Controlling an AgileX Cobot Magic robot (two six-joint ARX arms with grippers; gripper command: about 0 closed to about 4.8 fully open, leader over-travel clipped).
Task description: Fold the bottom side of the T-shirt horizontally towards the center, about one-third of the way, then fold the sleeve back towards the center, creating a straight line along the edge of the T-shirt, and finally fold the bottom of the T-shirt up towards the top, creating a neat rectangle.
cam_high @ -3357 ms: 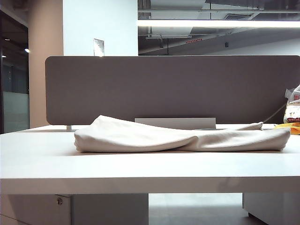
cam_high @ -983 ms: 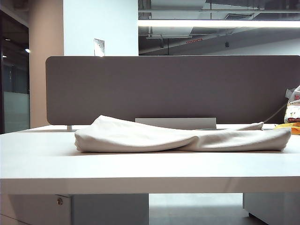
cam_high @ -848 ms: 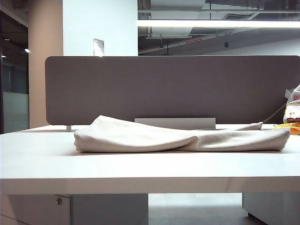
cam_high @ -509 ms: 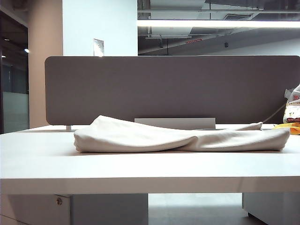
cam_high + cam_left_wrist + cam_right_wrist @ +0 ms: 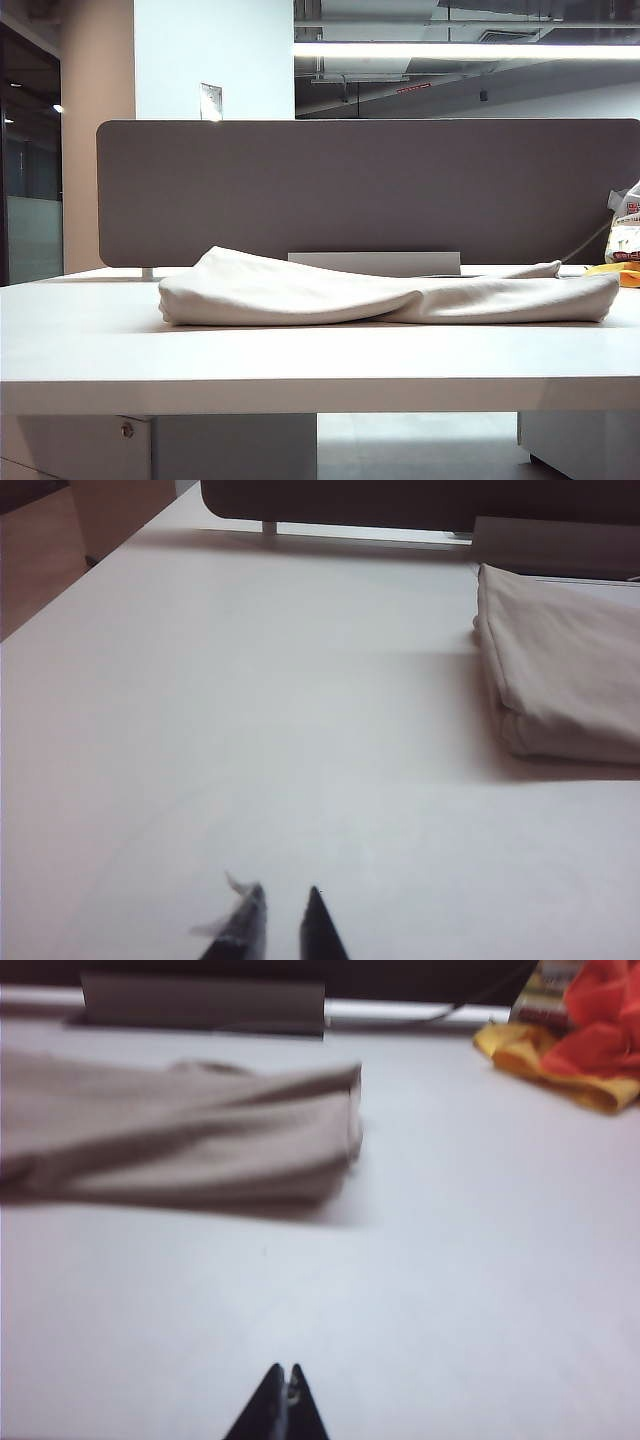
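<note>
Exterior view: the T-shirt [image 5: 390, 292] lies folded into a long, low bundle across the middle of the white table [image 5: 300, 365], in front of the grey partition [image 5: 370, 190]. Its left end is thicker and rounded; a thin flap pokes out at the back right. A yellow cloth [image 5: 615, 270] and a bag [image 5: 627, 225] sit at the far right edge, just beside the shirt's right end. Neither arm is seen here.

Left wrist view: the left gripper [image 5: 282, 920] hangs over bare table, well apart from the shirt. Its two dark tips stand a narrow gap apart, nearly together, with nothing between them. The shirt's folded end [image 5: 560, 670] shows stacked layers, resting flat on the table near the partition foot [image 5: 268, 526].

Right wrist view, slightly blurred: the right gripper [image 5: 283, 1395] is pressed together, tips touching, pinching nothing, over bare table. The shirt's other end [image 5: 190, 1135] lies ahead of it, apart. The yellow cloth [image 5: 555, 1060] with something red-orange [image 5: 600, 1020] on it lies farther off, not touching the shirt.
</note>
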